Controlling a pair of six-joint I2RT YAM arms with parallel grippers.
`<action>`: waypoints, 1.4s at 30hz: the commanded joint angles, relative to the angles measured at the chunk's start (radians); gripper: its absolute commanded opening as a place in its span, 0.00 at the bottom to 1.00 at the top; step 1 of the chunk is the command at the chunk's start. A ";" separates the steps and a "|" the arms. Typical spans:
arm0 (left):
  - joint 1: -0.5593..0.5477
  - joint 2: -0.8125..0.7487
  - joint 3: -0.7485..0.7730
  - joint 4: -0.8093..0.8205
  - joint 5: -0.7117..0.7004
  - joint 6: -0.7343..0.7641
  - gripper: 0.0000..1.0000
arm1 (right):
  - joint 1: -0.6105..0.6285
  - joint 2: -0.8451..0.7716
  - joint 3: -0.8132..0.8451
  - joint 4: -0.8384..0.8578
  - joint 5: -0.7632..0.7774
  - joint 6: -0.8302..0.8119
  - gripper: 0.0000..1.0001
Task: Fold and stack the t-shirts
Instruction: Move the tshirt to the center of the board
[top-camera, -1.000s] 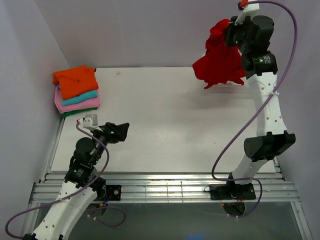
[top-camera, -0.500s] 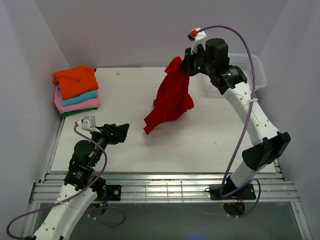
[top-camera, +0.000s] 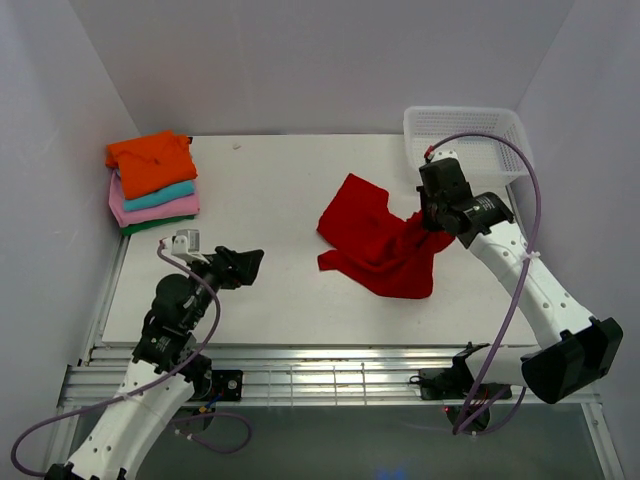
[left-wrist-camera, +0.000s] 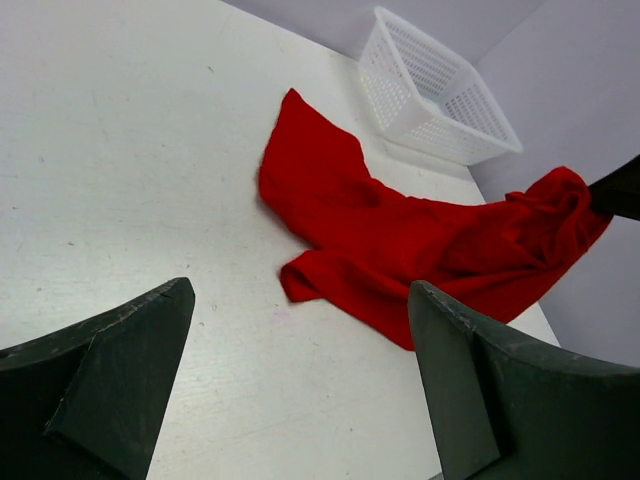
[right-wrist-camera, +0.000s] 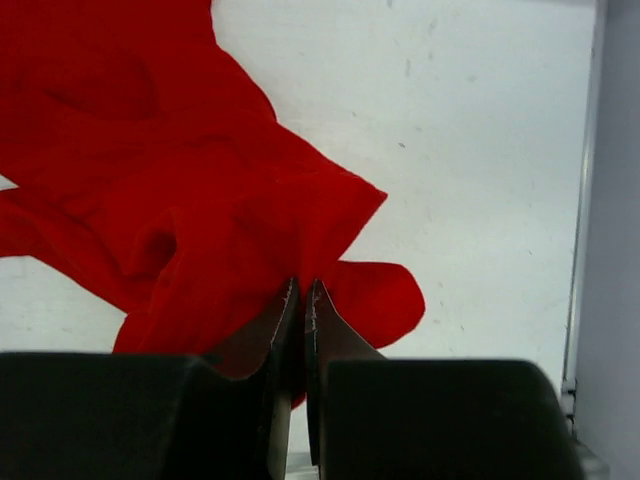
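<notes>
1. Red t-shirt (top-camera: 380, 250), bright soft cloth, lies crumpled and unfolded on the white table (top-camera: 270, 190), near the white plastic mesh basket (top-camera: 460, 110), to its front-left.
2. A bunched edge of it is clamped in the right pincer (right-wrist-camera: 303, 292). The left pincer (top-camera: 252, 262) is spread apart, holding nothing.
3. A folded stack (top-camera: 152, 185) of orange, teal, pink and dark green tees sits far left of the basket. By my judgement, only the red one remains.

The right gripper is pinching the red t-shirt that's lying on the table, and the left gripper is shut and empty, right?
Not quite: the left gripper is open, not shut; the left wrist view shows it spread wide, holding nothing. The rest holds: the right gripper is pinching the red t-shirt lying on the table.
</notes>
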 joint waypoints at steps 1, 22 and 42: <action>-0.002 0.054 -0.011 0.050 0.058 -0.001 0.98 | -0.001 -0.070 -0.009 -0.152 0.160 0.096 0.08; -0.202 0.919 0.089 0.716 0.252 -0.101 0.98 | -0.030 0.218 -0.093 0.373 -0.136 -0.127 0.95; -0.264 1.044 0.106 0.768 0.218 -0.070 0.98 | -0.104 0.634 0.159 0.459 -0.697 -0.214 0.82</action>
